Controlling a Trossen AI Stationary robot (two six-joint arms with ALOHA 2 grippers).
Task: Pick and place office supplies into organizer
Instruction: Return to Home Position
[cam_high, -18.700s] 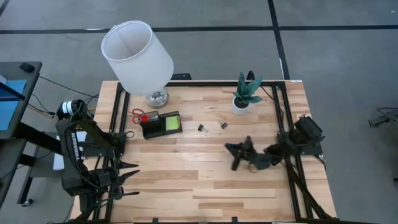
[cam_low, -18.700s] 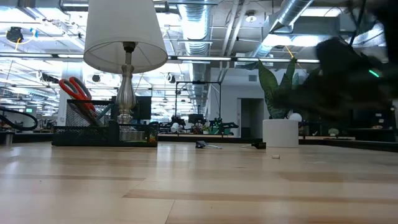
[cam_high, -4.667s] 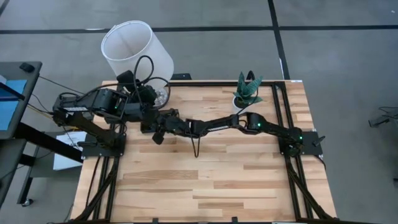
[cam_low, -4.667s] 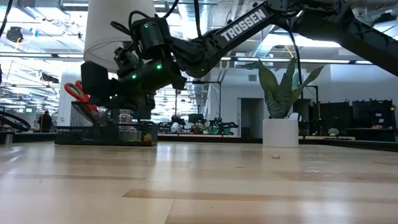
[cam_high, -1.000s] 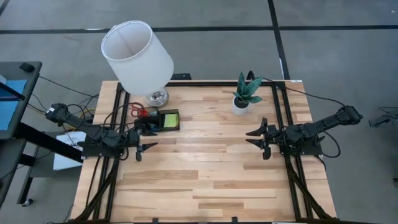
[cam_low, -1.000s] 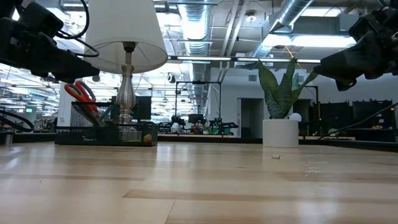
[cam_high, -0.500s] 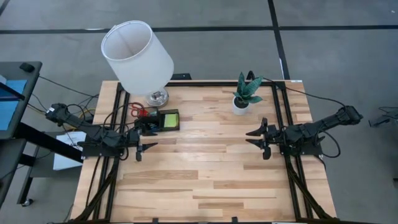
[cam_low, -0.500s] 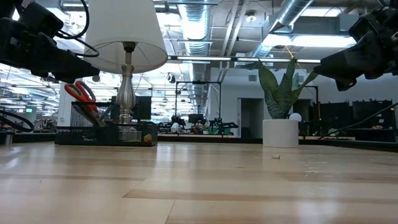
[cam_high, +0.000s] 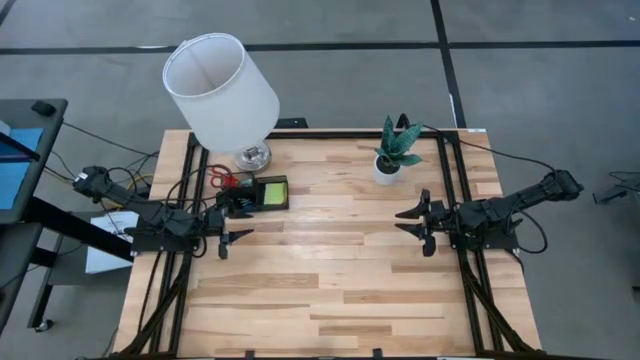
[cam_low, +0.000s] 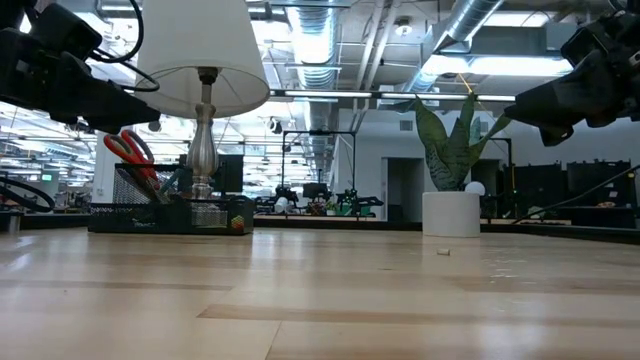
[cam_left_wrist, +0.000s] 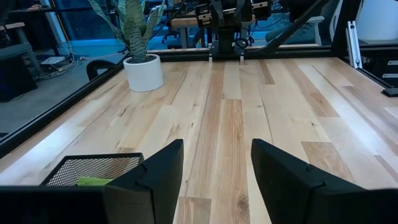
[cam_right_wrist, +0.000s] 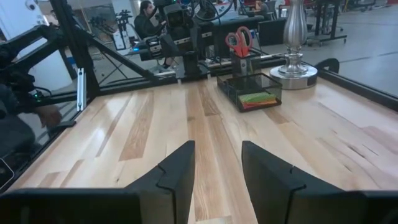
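The black organizer (cam_high: 258, 196) stands on the table near the lamp's base. A lime-green sticky pad (cam_high: 271, 192) lies in it. Red-handled scissors (cam_low: 125, 150) stand in its mesh cup at the left end, handles up. My left gripper (cam_high: 232, 222) is open, pulled back at the table's left side just near of the organizer, with nothing between its fingers (cam_left_wrist: 155, 177). My right gripper (cam_high: 402, 221) is open and empty, pulled back at the table's right side. In the right wrist view the organizer (cam_right_wrist: 249, 90) lies far ahead of it.
A white-shaded lamp (cam_high: 220, 88) with a silver base (cam_high: 252, 156) stands at the far left behind the organizer. A small potted plant (cam_high: 397, 150) stands at the far right. A tiny scrap (cam_low: 443, 251) lies on the wood. The middle of the table is bare wood (cam_high: 330, 260).
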